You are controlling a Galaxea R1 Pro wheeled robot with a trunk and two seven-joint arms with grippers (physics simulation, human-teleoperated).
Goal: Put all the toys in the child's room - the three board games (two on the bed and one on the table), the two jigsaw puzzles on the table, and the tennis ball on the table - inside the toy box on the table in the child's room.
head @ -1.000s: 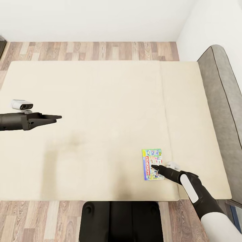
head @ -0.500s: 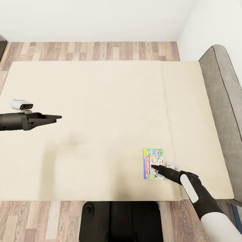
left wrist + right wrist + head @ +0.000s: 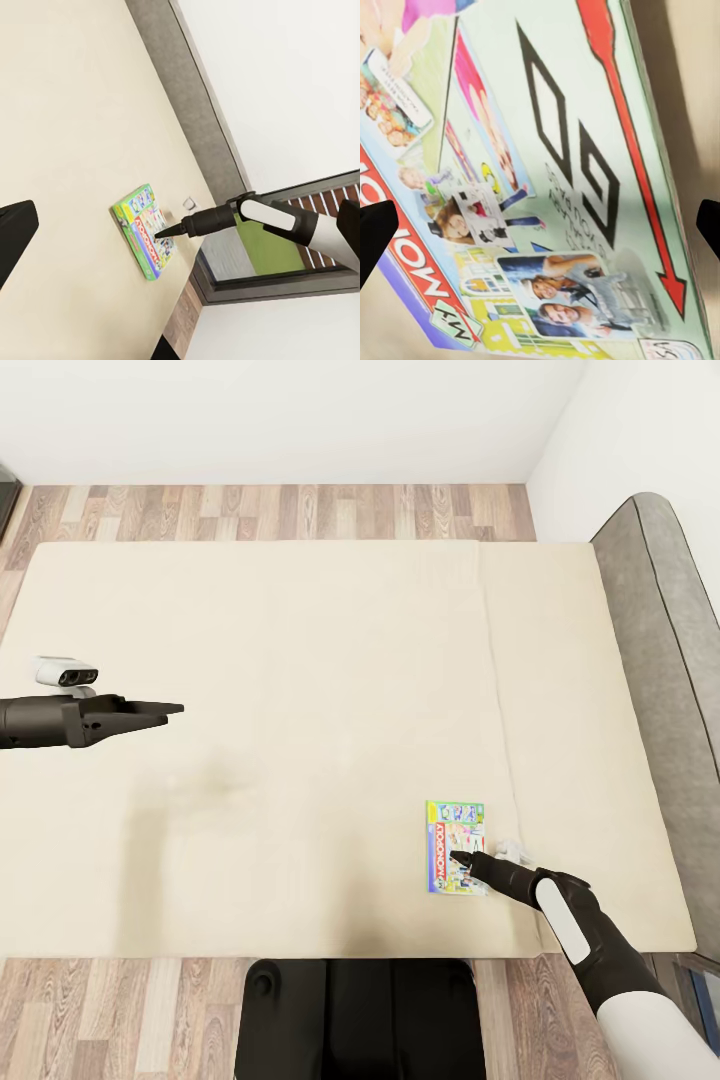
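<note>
The Monopoly box (image 3: pixel 456 847) is shown flat on the bed (image 3: pixel 300 660) near its front edge. The right gripper (image 3: pixel 462 856) is spread wide over it; the left gripper (image 3: pixel 170 709), also open, is held well apart.

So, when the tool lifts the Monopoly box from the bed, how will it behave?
The Monopoly box looks thin and flat, so probably stiff and light. It lies flush on the soft bed, so getting under an edge may be hard. Its glossy printed cover may slip.
</note>
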